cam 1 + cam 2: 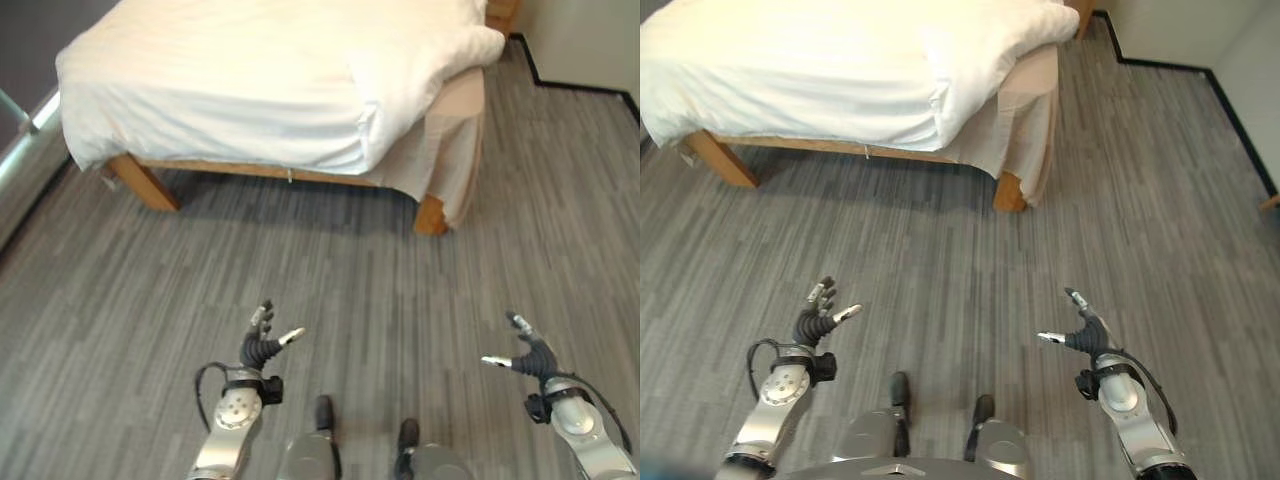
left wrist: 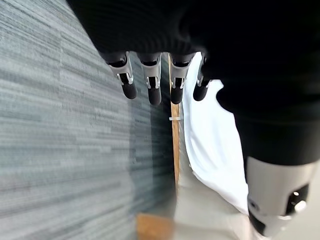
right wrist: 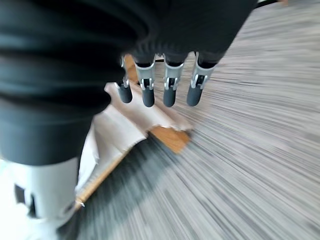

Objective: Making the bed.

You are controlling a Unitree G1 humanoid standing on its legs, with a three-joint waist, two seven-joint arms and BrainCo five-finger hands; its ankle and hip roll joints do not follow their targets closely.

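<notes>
Both hands hang over the grey plank floor (image 1: 330,290), well apart from the bed (image 1: 250,80) and from each other. Left hand (image 1: 262,346) sits low on the robot's left with its fingers (image 2: 154,85) straight and spread, holding nothing. Right hand (image 1: 528,357) mirrors it on the other side, fingers (image 3: 170,85) loose and extended, thumb out, also empty. Ahead stands the bed on a wooden frame (image 1: 145,182), covered by a white duvet (image 1: 230,95) that drapes over the near edge. At the near right corner a beige sheet (image 1: 455,150) hangs down beside the wooden leg (image 1: 430,215), showing below the duvet.
</notes>
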